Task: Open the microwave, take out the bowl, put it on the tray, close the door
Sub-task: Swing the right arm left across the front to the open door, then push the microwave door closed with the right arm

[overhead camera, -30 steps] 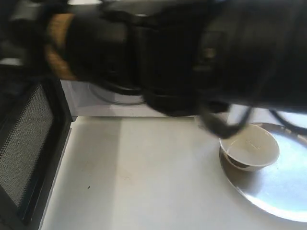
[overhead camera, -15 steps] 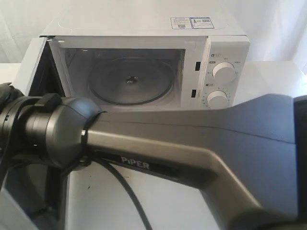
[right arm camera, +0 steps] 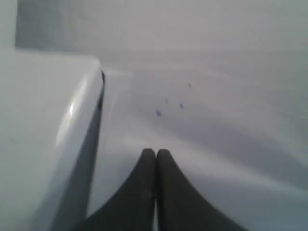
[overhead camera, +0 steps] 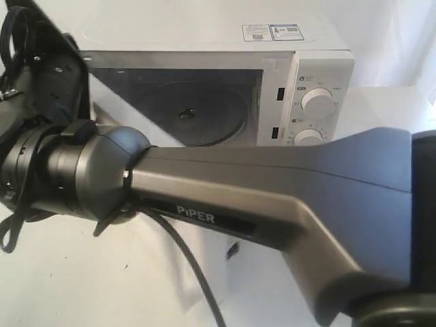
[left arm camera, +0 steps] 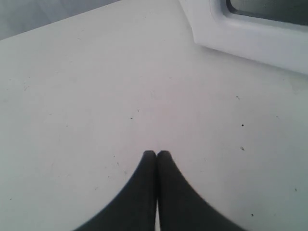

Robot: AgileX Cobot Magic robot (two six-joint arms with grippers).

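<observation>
The microwave [overhead camera: 320, 61] stands at the back of the white table [left arm camera: 96, 86], and its dark-windowed door [overhead camera: 204, 102] stands partly open. A grey arm [overhead camera: 272, 197] spans the foreground from the right. The left gripper [left arm camera: 156, 155] has its fingertips pressed together, holding nothing, with open tabletop around it near the microwave's corner. The right gripper [right arm camera: 156, 153] is pinched the same way and holds nothing, just beside a rounded white edge [right arm camera: 62, 120].

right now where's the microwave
In the exterior view the microwave sits top centre, behind the grey arm that crosses the foreground; its two knobs are at its right end.
</observation>
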